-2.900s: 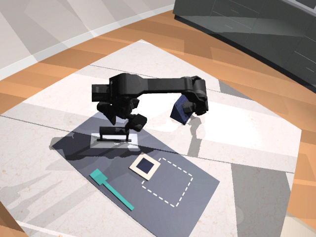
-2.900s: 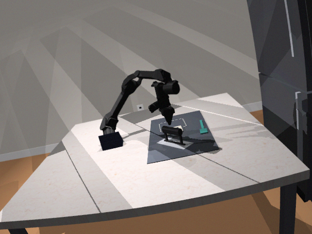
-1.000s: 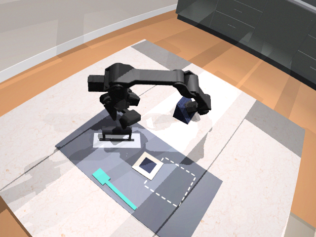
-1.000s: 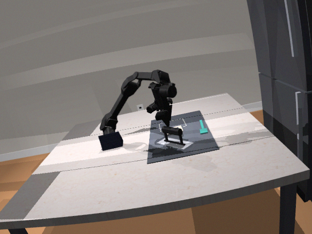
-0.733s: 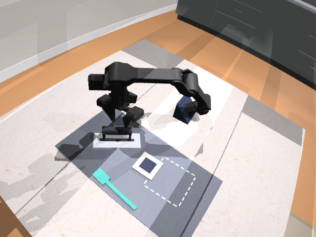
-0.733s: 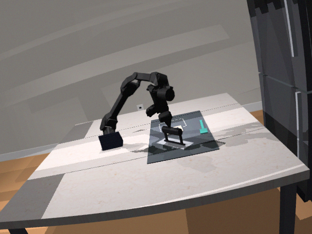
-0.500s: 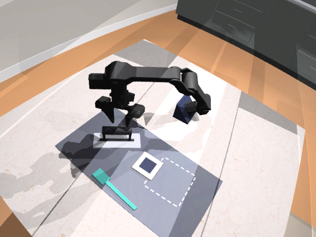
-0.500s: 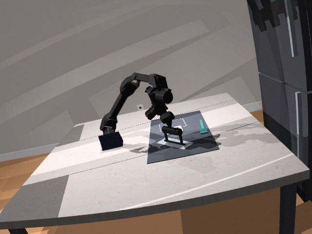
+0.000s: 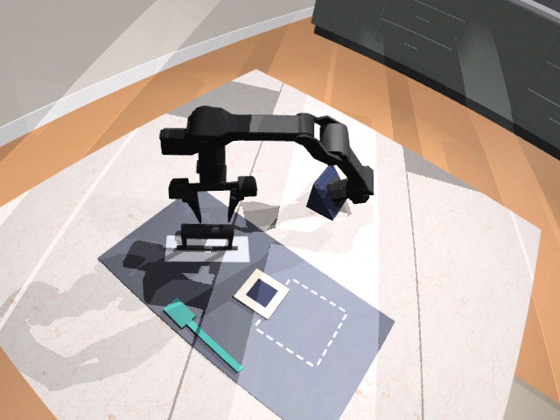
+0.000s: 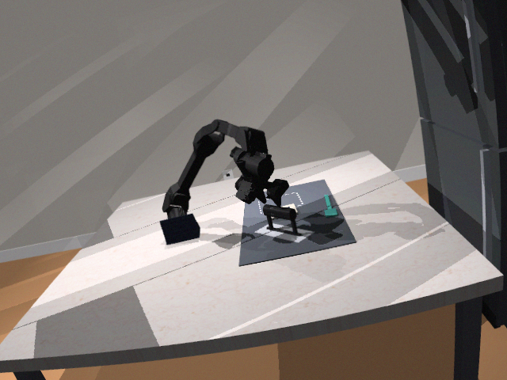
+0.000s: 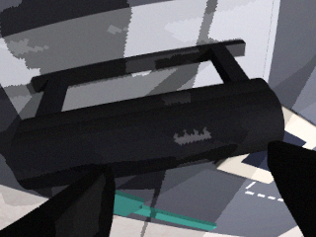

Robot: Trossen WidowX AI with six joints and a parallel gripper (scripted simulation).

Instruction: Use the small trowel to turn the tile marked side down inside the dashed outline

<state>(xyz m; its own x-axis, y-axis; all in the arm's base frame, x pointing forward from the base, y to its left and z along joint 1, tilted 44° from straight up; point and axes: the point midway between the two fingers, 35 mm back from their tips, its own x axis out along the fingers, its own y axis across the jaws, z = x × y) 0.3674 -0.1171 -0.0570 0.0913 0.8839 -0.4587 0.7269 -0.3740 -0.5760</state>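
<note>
The small trowel has a pale flat blade [image 9: 242, 254] lying on the mat [image 9: 353, 353] [image 10: 261, 255] and a black bar handle [image 9: 206, 229] [image 10: 278, 211] [image 11: 148, 123] raised on two posts. My gripper [image 9: 214, 220] [image 10: 272, 203] [image 11: 191, 164] is open and empty, just above the handle. Its fingertips are spaced along the handle's length, not across it. The cream tile [image 9: 262, 292] [image 11: 242, 170] lies flat with its dark square mark up. It overlaps the left side of the dashed outline [image 9: 345, 311].
A teal spatula-like tool [image 9: 179, 312] [image 10: 330, 211] [image 11: 128, 203] lies along the mat's edge, on the tile's other side from the arm's base. A dark blue block [image 9: 322, 194] [image 10: 180, 229] is at the arm's base, off the mat. Shadows fall over the trowel and mat.
</note>
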